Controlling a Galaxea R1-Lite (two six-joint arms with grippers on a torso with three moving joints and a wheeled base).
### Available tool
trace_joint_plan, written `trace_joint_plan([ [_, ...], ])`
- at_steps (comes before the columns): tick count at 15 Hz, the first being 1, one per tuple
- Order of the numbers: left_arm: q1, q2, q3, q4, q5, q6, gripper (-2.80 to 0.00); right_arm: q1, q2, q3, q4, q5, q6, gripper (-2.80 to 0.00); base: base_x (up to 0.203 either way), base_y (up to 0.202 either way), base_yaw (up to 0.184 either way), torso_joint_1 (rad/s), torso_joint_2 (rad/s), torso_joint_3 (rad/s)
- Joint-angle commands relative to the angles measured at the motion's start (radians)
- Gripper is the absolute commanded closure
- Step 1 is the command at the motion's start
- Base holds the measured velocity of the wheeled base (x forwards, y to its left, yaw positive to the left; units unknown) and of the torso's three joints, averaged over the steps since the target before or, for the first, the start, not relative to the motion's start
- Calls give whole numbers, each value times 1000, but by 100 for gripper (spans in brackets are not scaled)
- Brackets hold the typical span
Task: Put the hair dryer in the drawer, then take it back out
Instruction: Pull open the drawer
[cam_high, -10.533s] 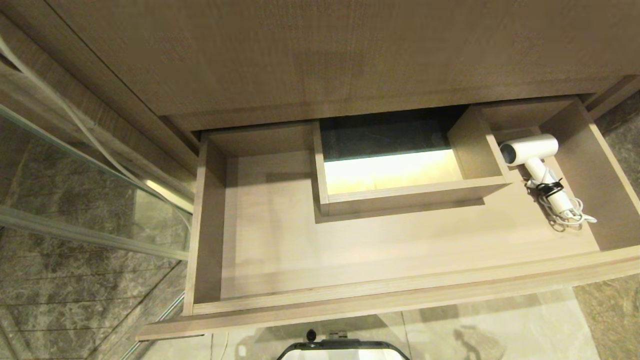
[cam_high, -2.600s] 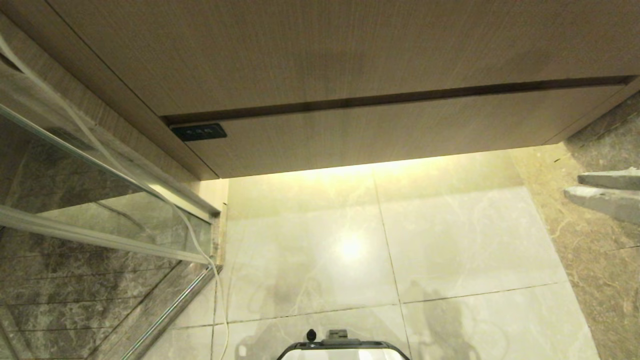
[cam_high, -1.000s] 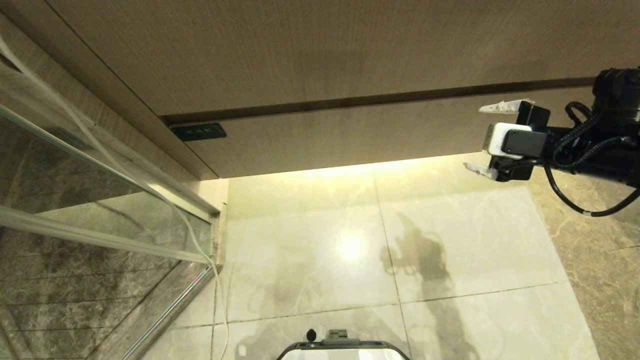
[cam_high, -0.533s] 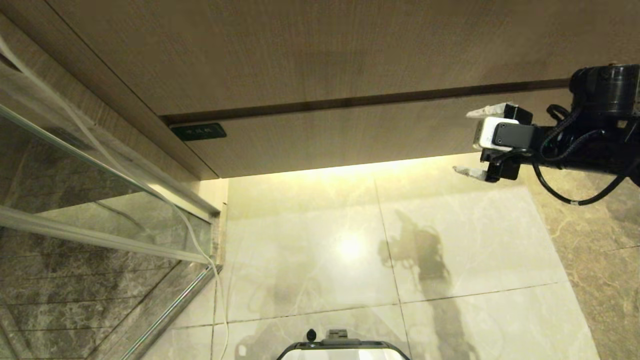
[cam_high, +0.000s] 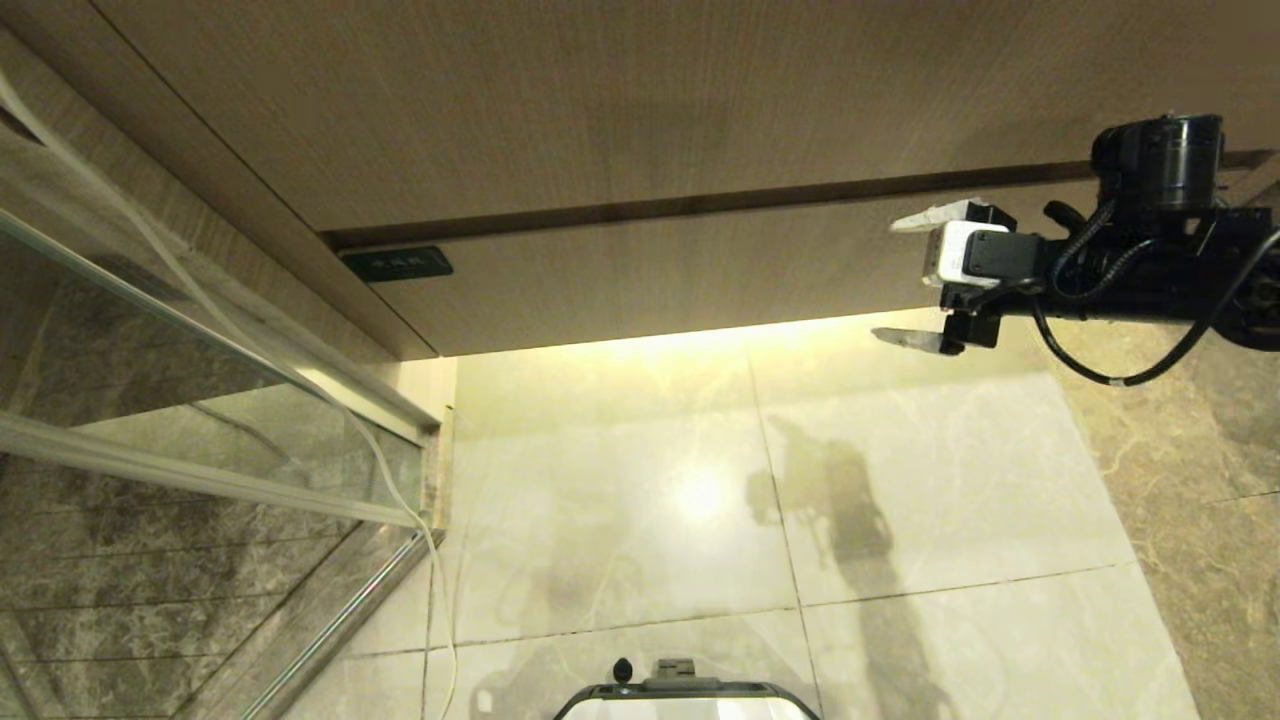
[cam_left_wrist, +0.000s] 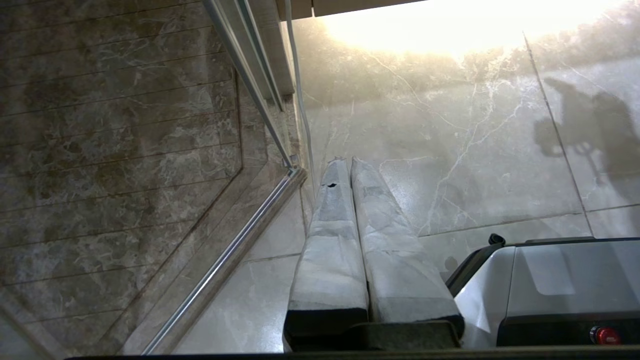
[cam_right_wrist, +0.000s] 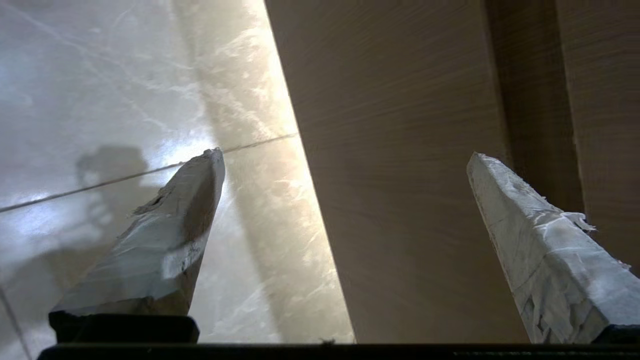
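- Drawer fully shut, its flat wood-grain front flush under the taller plain panel, a dark seam between the two.
- Small dark label at the drawer front's left corner in the head view.
- Hair dryer nowhere visible in any view; place not told by the pictures.
- Right gripper reaching in from the right edge of the head view, level with the right part of the drawer front, pointing toward the left of that view.
- Fingers spread wide and empty: one white-wrapped fingertip over the drawer front near the seam, the other near the front's lower edge above the lit floor.
- In the right wrist view, right gripper with both taped fingers far apart, the lit floor and the drawer front filling the gap between them, nothing held; contact with the wood not clear.
- Black right arm with looped cables behind the fingers.
- Left gripper outside the head view, seen only by its own wrist camera, hanging over the floor with both wrapped fingers pressed together, nothing between them.
- Pale marble floor tiles below the drawer, brightly lit along the cabinet's underside, bearing the shadow of the arm.
- Glass partition with metal rail at the left, a thin white cable running down beside it.
- Robot base at the bottom edge of the head view.
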Motion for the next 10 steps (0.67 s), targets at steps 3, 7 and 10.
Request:
trace_joint_plan([
  [3,-1,0,2,0,0,0,0,12,90,-114,-3,13,-9,-280,0,0,0,0,0,0],
  [7,0,0,1,0,0,0,0,13,145,-187,-15,17,-14,-280,0,0,0,0,0,0],
  [10,-1,0,0,0,0,0,0,13,165,-203,-39,18,-14,-280,0,0,0,0,0,0],
])
